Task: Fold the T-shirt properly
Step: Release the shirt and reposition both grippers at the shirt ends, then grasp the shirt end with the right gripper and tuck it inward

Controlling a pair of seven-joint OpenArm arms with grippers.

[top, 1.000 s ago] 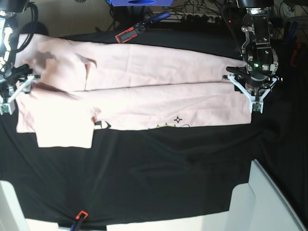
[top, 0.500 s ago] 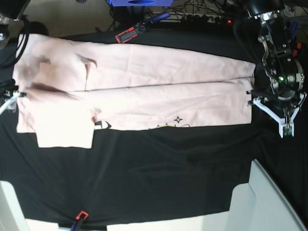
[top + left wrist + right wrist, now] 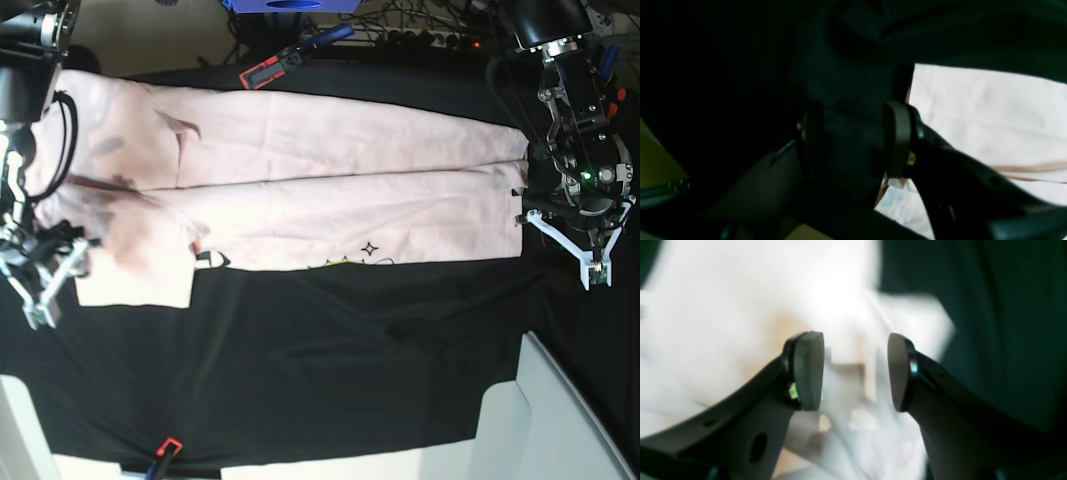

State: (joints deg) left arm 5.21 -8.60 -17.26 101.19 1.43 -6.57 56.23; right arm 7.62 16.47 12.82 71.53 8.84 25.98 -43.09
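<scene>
Tools both parted: left tool (image 3: 853, 140) over black cloth (image 3: 330, 350), right tool (image 3: 855, 371) seemingly above T-shirt (image 3: 330, 190).

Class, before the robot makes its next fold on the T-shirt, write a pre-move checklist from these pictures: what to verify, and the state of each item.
1. Left pincer open: ok, a clear gap between the pads, nothing pinched.
2. Right pincer open: ok, the pads stand apart with nothing between them.
3. Left pincer clear of the T-shirt: ok, it hangs over the black cloth just beyond the hem.
4. Right pincer placed over the shirt: ok, pale fabric lies beneath it at the sleeve end.
5. Shirt flat: not ok, folds and an uneven sleeve flap at the collar end.
6. Layers under the right pincer told apart: cannot tell, the wrist view is blurred.
</scene>
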